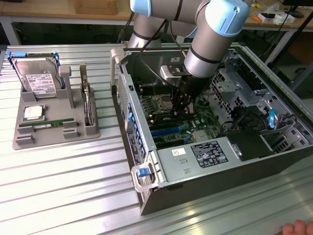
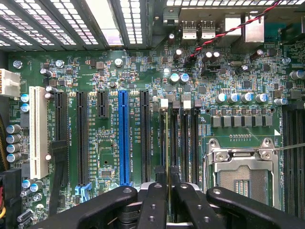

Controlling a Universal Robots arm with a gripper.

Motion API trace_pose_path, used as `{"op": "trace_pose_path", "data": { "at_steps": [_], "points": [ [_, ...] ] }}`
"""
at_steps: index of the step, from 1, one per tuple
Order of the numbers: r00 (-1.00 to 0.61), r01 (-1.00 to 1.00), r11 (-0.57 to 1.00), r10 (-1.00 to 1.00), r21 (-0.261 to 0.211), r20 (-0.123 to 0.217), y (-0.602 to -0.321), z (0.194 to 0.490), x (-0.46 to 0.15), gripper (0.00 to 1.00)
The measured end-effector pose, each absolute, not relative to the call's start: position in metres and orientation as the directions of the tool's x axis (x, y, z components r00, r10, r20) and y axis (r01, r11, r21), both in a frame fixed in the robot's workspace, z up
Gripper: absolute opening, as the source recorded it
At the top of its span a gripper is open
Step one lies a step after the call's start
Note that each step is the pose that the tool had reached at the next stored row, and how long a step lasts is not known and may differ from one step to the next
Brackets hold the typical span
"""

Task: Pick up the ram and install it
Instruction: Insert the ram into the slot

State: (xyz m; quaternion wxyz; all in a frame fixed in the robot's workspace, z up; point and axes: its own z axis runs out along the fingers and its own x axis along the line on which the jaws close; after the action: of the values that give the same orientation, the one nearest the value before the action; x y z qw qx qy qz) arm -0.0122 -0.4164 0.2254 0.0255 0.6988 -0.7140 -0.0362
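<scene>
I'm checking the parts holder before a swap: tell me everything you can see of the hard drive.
The hard drive is a silver metal box with a white printed label on its face and blue rails along both sides. It leans back in the rear slot of the grey holder at the exterior view's left.

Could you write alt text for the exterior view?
A grey-and-blue robot arm reaches into an open black computer case, its black gripper shut above the green motherboard. On the exterior view's left, a grey tray holds a thin green ram stick.
</scene>
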Motion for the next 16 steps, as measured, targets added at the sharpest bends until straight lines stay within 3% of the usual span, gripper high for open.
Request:
{"op": "trace_pose_path", "data": {
  "at_steps": [16],
  "points": [
    [-0.022,-0.996,0.021,-1.0,0.087,-0.014,-0.4164,0.2254,-0.0122,0.13]
  ]
}}
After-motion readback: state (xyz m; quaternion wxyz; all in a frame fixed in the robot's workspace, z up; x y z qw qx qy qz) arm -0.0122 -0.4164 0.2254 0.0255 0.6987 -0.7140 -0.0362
